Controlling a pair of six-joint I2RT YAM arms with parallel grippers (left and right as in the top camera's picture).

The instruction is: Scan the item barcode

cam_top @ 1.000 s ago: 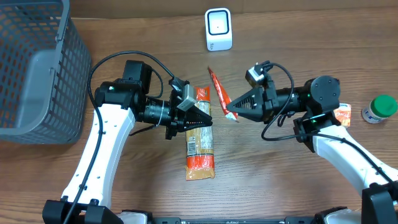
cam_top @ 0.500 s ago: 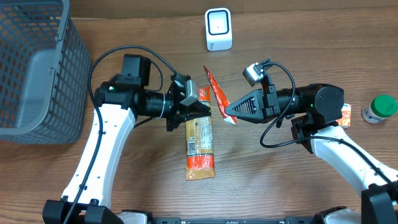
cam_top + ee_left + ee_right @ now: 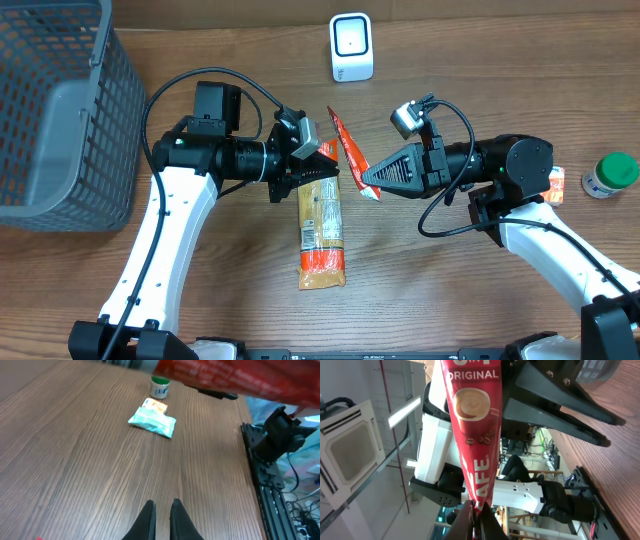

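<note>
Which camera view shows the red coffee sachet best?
The right wrist view: the red coffee sachet is large and close, its print readable, pinched at one end by the right gripper. The overhead view shows only a small red strip; the left wrist view, a blurred red part at the top edge.

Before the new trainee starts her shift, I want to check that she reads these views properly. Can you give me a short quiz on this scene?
1. True or false: the left pincer holds the red coffee sachet.
2. Multiple choice: the green-capped bottle stands on A) the left arm's side, B) the right arm's side, C) midway between the arms.
3. Fill in: the long orange packet lies flat on the ____.

Key: 1 false, the left pincer is slightly open and holds nothing and the right pincer is shut on the sachet; 2 B; 3 table.
</note>
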